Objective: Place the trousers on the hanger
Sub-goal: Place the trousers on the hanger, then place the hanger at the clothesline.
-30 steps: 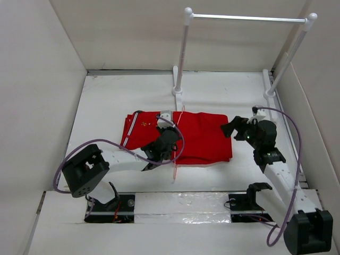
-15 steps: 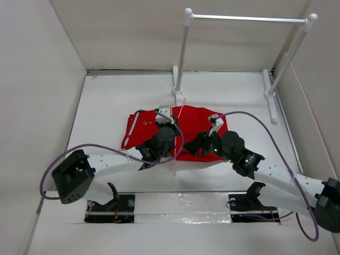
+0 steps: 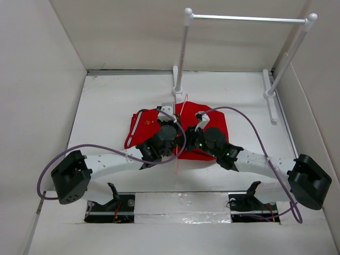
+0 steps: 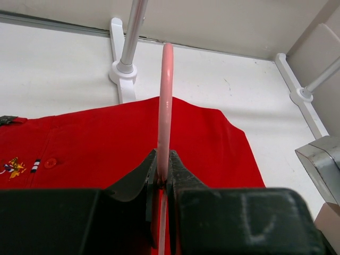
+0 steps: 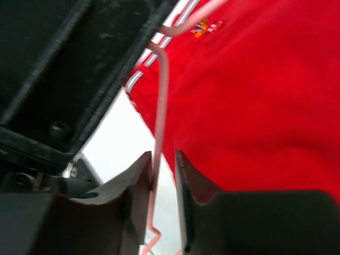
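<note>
Red trousers (image 3: 215,125): draped over the hanger, their middle lifted off the white worktop (image 3: 106,95), just in front of the rack's left foot, with the white stripe trim at their left end.
Pink hanger (image 4: 166,106): thin wire, held on edge at the middle of the trousers. It runs from near side to far side, and its far end points toward the rack foot.
Left pincer (image 4: 163,164): pressed together on the hanger wire — both fingers sit tight against it.
Right pincer (image 5: 162,162): fingers straddle the same wire without quite closing. The wire lies against one finger, with a sliver of gap at the other.
Arms: both reach in over the trousers, their heads close together at the centre.
Rack (image 3: 244,18): white posts and a silver bar — at the far side of the worktop, behind the trousers.
</note>
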Tool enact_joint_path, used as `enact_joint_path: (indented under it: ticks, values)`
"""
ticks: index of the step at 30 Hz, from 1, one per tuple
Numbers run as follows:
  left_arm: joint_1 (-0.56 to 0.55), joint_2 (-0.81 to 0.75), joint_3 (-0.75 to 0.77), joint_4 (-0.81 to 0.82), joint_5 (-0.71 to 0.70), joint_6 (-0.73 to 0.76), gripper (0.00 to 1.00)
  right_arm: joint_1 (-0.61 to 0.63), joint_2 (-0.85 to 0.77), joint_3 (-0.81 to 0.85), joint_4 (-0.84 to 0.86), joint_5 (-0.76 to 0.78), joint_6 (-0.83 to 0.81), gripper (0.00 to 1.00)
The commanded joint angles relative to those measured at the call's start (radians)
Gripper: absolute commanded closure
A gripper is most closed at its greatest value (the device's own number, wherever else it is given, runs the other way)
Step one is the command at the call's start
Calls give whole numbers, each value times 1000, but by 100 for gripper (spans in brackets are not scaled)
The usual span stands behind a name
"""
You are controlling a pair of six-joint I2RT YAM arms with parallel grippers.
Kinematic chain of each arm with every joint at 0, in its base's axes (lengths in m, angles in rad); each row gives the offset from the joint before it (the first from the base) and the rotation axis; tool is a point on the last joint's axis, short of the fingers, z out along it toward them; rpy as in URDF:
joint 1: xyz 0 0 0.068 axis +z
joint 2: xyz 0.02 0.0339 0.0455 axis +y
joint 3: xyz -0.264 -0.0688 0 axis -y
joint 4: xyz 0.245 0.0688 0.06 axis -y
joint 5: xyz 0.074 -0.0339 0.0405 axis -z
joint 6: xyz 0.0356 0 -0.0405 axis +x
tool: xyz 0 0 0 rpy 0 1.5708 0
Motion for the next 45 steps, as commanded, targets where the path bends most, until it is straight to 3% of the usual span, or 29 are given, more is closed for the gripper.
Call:
enact_joint_path:
  ticks: [1,2,6,8,14,15,18,21,24,31,41,45]
  values:
    - [-7,-67,82,127,-22,12,100,11,8,39,107,24,12,74]
    - [-7,-69,83,132,-14,13,100,11,11,33,115,27,21,82]
    - [-7,-61,119,129,0,32,100,11,21,16,171,13,46,87]
    - [-7,-59,129,146,26,30,100,11,32,16,204,-24,65,100]
    - [-7,-30,241,132,83,61,99,-49,-1,-3,302,-180,153,100]
    - [-7,-30,252,129,95,66,85,-64,-27,-7,314,-197,167,100]
    - [17,-30,303,97,170,66,66,-118,-92,-20,331,-251,193,100]
    - [54,-46,318,52,253,26,51,-163,-139,-6,284,-272,197,100]
    - [64,-58,326,48,296,26,46,-210,-192,-3,257,-281,217,100]
    - [64,-124,340,57,333,52,44,-354,-230,51,263,-384,268,100]
    - [85,-234,196,83,251,27,48,-592,-215,186,326,-505,329,100]
    - [110,-247,126,54,282,-31,50,-695,-213,299,227,-490,270,100]
